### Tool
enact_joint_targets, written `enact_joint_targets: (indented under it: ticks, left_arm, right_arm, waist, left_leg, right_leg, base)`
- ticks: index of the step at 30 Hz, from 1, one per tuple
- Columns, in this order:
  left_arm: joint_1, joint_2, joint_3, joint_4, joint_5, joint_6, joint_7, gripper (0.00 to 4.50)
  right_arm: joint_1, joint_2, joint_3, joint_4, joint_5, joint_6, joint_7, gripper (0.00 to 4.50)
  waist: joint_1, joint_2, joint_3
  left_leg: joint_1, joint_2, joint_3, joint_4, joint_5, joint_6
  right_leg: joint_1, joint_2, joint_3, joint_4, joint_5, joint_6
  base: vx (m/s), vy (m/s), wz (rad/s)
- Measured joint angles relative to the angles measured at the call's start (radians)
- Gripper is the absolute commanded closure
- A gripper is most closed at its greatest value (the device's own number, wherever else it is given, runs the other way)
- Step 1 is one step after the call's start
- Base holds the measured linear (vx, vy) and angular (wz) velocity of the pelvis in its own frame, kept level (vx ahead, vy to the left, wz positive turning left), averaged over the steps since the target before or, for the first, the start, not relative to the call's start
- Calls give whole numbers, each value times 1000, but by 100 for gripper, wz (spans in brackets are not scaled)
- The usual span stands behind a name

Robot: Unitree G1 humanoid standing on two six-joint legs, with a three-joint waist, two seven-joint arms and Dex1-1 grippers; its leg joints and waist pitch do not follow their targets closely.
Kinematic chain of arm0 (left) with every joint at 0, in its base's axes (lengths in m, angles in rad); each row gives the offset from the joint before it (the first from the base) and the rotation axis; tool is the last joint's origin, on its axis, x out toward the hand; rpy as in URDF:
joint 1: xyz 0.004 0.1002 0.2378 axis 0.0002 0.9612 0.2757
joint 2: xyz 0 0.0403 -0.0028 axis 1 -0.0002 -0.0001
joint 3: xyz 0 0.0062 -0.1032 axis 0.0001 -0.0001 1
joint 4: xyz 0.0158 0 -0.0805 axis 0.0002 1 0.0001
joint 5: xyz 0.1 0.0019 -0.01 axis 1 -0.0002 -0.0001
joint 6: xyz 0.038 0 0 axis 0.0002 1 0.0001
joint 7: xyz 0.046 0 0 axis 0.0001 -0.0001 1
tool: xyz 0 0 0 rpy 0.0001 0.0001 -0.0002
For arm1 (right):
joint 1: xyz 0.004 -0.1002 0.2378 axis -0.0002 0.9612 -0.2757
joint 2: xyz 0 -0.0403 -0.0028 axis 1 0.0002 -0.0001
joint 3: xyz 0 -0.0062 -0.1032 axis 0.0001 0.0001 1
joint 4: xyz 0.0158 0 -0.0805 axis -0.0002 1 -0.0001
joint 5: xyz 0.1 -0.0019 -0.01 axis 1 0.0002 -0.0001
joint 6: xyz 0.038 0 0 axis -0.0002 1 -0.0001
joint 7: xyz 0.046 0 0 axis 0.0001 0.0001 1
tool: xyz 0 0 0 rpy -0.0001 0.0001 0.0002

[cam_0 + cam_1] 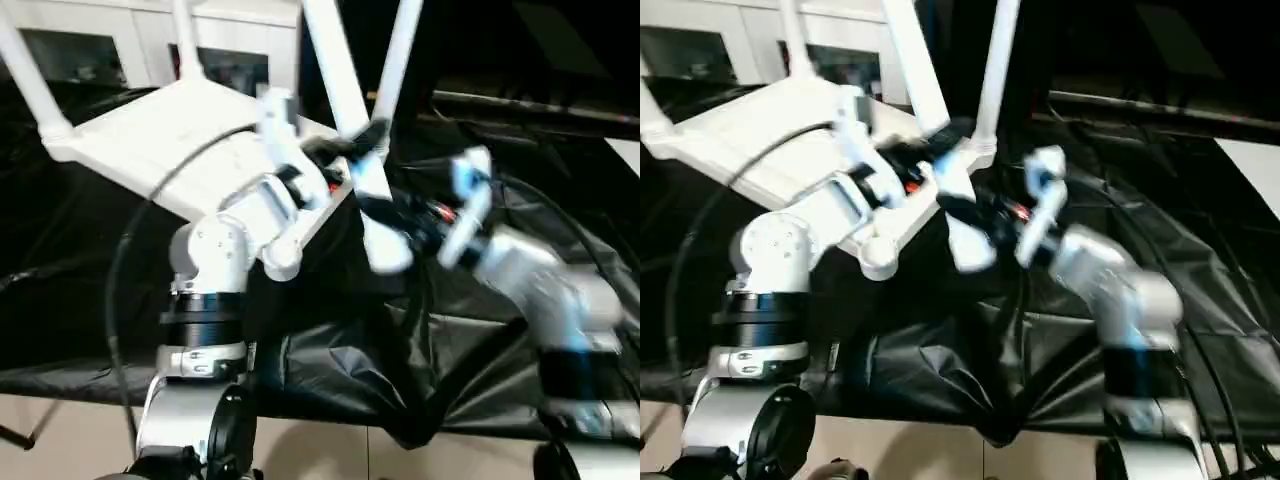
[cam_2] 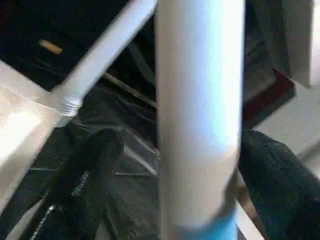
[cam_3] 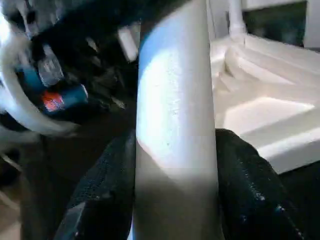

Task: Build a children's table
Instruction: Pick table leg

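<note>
Holding the loose leg in my right gripper, jaws clamped on it; left gripper straddles it, jaws apart. Children's table lies upside down on the black tabletop, three legs standing, near-corner socket unfilled.

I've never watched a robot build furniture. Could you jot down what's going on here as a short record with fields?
Being built: white plastic rectangular tabletop, upside down and tilted on the black-covered work table
Legs: white tubular legs standing up from its corner sockets
Right gripper: black fingers closed around a white tubular leg
Left gripper: fingers either side of a leg, grip unclear
Background: white cabinet
</note>
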Motion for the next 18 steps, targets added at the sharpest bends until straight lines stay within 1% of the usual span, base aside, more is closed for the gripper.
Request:
enact_joint_targets:
  ticks: [3, 6, 8, 9, 10, 15, 16, 18]
  left_arm:
    - [0, -4, 2, 0, 7, -4, 34, 80]
    - [0, -17, 4, 0, 8, -10, 49, 120]
    - [0, -18, 4, 0, 8, -10, 55, 130]
    - [1, -18, 4, 0, 7, -10, 55, 155]
    - [2, -19, 4, 0, 7, -9, 55, 165]
    - [5, -16, 5, -5, 6, -6, 54, 184]
    - [6, -16, 5, -7, 6, -6, 54, 210]
    - [8, -15, 6, -12, 6, -8, 55, 218]
  right_arm:
    - [-10, 18, 33, 3, -39, -15, -32, 262]
    - [-32, 22, 50, 27, -73, -45, -63, 262]
    - [-32, 21, 66, 28, -88, -60, -67, 262]
    - [-32, 20, 69, 28, -93, -64, -66, 262]
    - [-32, 18, 72, 28, -96, -66, -66, 262]
    - [-31, 16, 77, 28, -110, -79, -55, 262]
    - [-31, 16, 78, 28, -113, -82, -53, 262]
    - [-31, 14, 80, 28, -115, -92, -50, 262]
  waist:
    - [6, 0, 0]
    - [8, -2, 0]
    - [7, -3, 0]
    - [6, -3, 0]
    - [6, -3, 0]
    - [6, -3, 0]
    - [6, -3, 0]
    - [6, -3, 0]
  left_leg:
    - [-2, 0, 0, 0, 0, 0]
    - [-3, 0, 0, 1, 1, 2]
    - [-3, 0, 0, 1, 1, 2]
    - [-3, 0, 0, 1, 1, 2]
    - [-3, 0, 0, 1, 1, 2]
    - [-3, 0, 0, 1, 2, 2]
    - [-3, 0, 0, 1, 2, 2]
    - [-3, 0, 0, 1, 2, 2]
  right_leg:
    - [-1, 0, -1, -1, 0, 0]
    - [-1, -1, -2, -1, 0, 0]
    - [0, -1, -2, -1, 1, 0]
    - [-1, -1, -2, -1, 1, 0]
    - [0, -1, -2, -1, 1, 0]
    - [-1, -1, -2, 0, 1, 1]
    - [-1, -1, -2, 0, 1, 1]
    - [-1, -1, -2, 0, 1, 1]
  base:
    - [0, 0, 0]
    - [0, 0, 0]
    - [0, 0, 0]
    - [0, 0, 0]
    - [0, 0, 0]
    - [0, 0, 0]
    - [0, 0, 0]
    - [0, 0, 0]
